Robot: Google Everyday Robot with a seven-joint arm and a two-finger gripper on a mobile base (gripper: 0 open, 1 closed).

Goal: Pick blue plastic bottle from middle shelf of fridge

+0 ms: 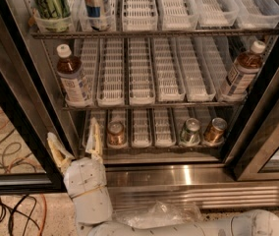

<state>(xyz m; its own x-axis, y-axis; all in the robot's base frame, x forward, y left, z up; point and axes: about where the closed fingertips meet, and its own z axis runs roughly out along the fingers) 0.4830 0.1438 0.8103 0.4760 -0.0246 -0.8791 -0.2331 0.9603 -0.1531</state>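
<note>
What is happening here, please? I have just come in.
A robot arm is reaching toward the fridge. Its gripper is open and holds nothing; it is low on the left, below the middle shelf. The blue plastic bottle stands upright at the left end of that shelf, untouched. A similar bottle stands at the right end.

Blue plastic bottle [74,80] stands in the leftmost lane of the middle shelf [154,104] — a second bottle [240,73] in the rightmost. Gripper [75,145] sits lower left, before the fridge [179,177] base.
</note>
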